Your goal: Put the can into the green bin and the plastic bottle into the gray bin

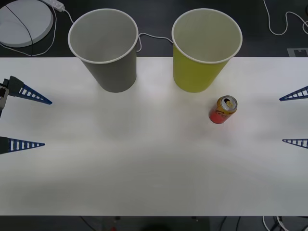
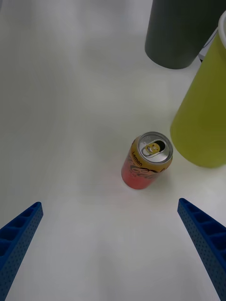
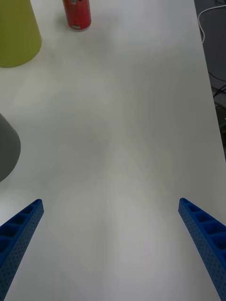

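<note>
My white table (image 1: 144, 163) carries three things right now: the gray bin (image 1: 107, 53) standing upright toward the far edge on my left, the green bin (image 1: 202, 53) upright beside it, and the can (image 1: 223, 109) upright, just beside the green bin's base.

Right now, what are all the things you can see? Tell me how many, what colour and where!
can: one, orange-gold top and red bottom, upright on the table, just in front of the green bin, towards the right.
green bin: one, yellow-green with white rim, far side of table, right of the gray bin.
gray bin: one, gray with white rim, far side, left.
table: one, white.
white disc: one, beyond the table, far left.
cables: white, on the dark floor behind.
left hand: blue fingers, open, left edge.
right hand: blue fingers, open, right edge.
</note>
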You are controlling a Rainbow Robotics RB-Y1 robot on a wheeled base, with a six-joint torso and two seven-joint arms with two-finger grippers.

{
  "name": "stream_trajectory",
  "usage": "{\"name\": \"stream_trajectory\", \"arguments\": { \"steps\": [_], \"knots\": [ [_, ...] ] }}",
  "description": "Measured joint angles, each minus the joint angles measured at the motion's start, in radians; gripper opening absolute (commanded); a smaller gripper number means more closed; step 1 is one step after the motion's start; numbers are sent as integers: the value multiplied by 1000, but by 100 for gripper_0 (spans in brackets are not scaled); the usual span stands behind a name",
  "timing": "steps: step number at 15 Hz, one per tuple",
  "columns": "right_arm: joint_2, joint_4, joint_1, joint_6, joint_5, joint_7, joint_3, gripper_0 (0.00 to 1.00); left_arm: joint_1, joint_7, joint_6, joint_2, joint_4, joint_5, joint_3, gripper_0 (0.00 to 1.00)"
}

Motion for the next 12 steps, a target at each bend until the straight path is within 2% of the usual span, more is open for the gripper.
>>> {"name": "stream_trajectory", "arguments": {
  "steps": [5, 8, 12],
  "knots": [
    [0, 4, 4, 0, -2, 0, 0, 100, 0, 0, 0, 0, 0, 0, 0, 100],
    [-30, 14, 23, 0, -39, 12, 15, 100, 0, 0, 0, 0, 0, 0, 0, 100],
    [-28, 62, 41, 0, -83, 16, 11, 100, 0, 0, 0, 0, 0, 0, 0, 100]
  ]
}}
